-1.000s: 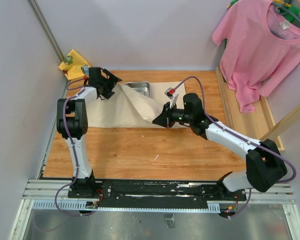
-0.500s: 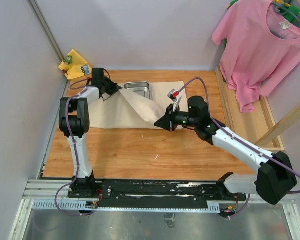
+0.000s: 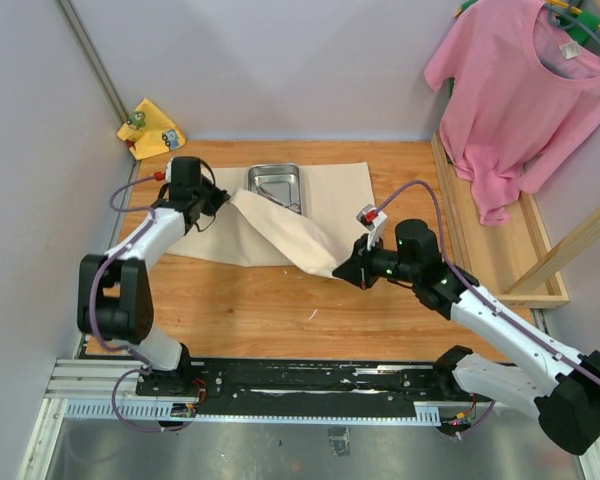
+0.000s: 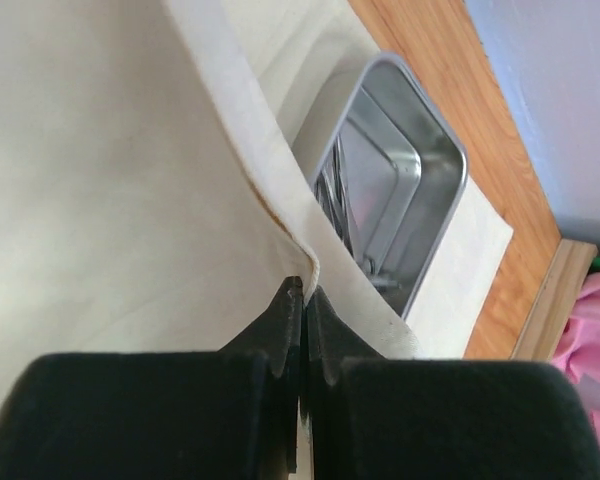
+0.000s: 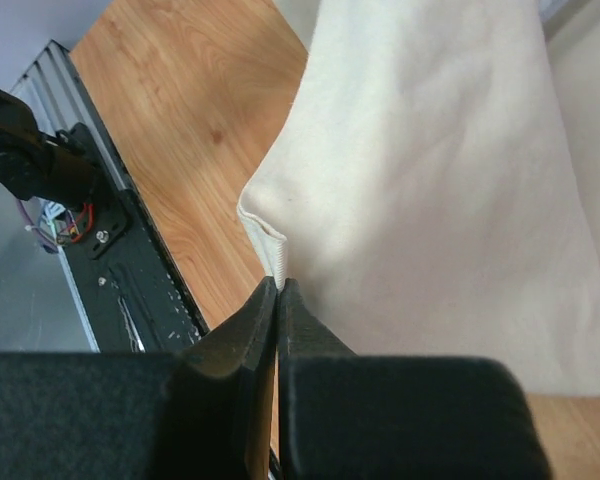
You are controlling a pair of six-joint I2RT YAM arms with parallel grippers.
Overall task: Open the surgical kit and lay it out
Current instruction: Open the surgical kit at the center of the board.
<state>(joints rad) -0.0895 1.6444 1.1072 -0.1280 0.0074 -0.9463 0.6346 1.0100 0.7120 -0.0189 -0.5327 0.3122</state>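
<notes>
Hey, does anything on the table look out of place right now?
Nothing spilled or damaged. The beige cloth wrap hangs in a lifted fold between the left gripper and right gripper, both pinching its edge, beside the steel tray.

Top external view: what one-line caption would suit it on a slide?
Left gripper and right gripper each pinch the beige cloth wrap, a fold stretched between them, the steel tray showing behind.

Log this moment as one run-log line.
phase: unwrapping | left tool: shut on cloth wrap edge | right tool: shut on cloth wrap corner | steel tray: exposed, on wrap
</notes>
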